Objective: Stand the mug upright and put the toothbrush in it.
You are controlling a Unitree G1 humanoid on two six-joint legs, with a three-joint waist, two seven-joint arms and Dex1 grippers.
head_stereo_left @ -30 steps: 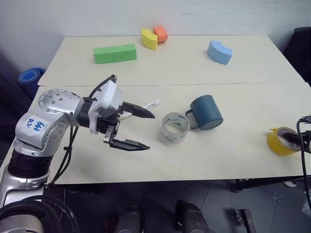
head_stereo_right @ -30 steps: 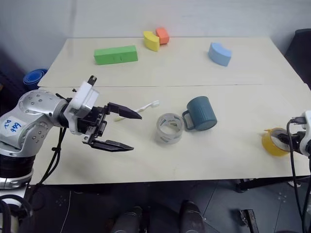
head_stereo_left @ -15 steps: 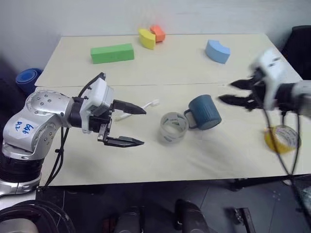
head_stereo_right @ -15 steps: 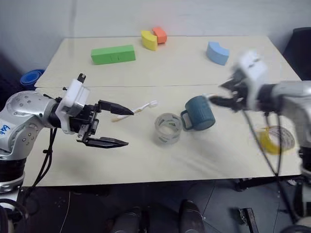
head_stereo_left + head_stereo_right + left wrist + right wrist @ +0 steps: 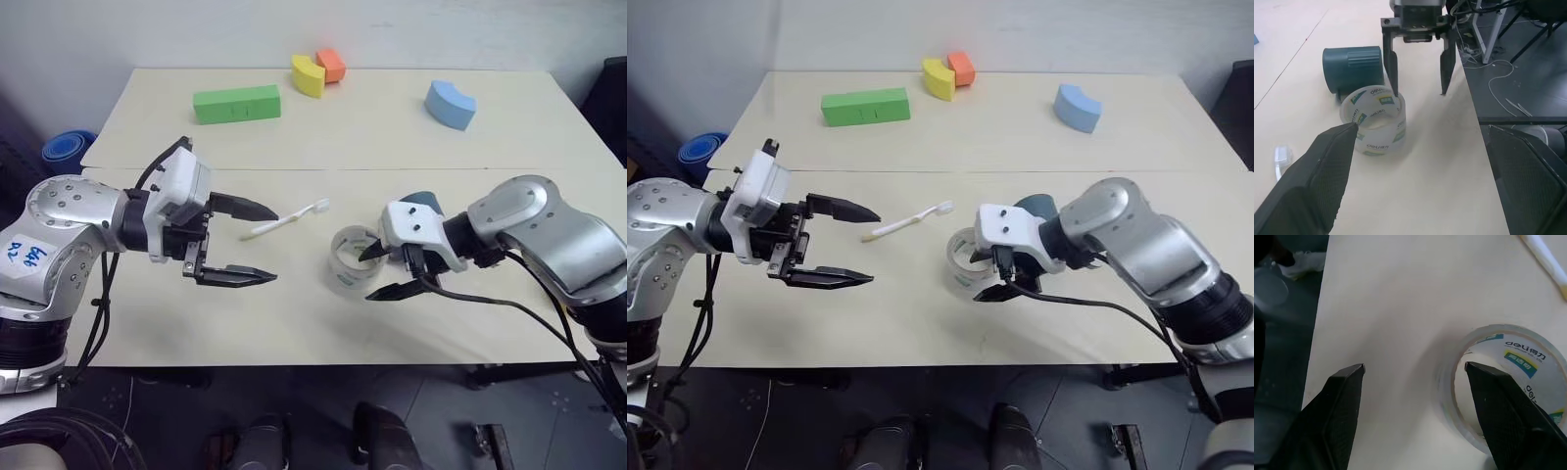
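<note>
1. On the pale wooden table [image 5: 294,323] seen from the head views, the left gripper [image 5: 257,243] hangs spread wide, empty, near the slim white plastic toothbrush [image 5: 290,218]; the right gripper [image 5: 377,273] stands parted, empty, beside the clear tape roll [image 5: 345,258]; the dark teal-blue cylindrical mug [image 5: 423,202] lies behind it.
2. From the left wrist view, the mug [image 5: 1352,66] lies on its side, touching the tape roll [image 5: 1375,120]; the right gripper [image 5: 1419,91] hovers with one finger over the roll.
3. From the right wrist view, the fingers [image 5: 1339,404] stand apart, one above the roll [image 5: 1508,382].
</note>
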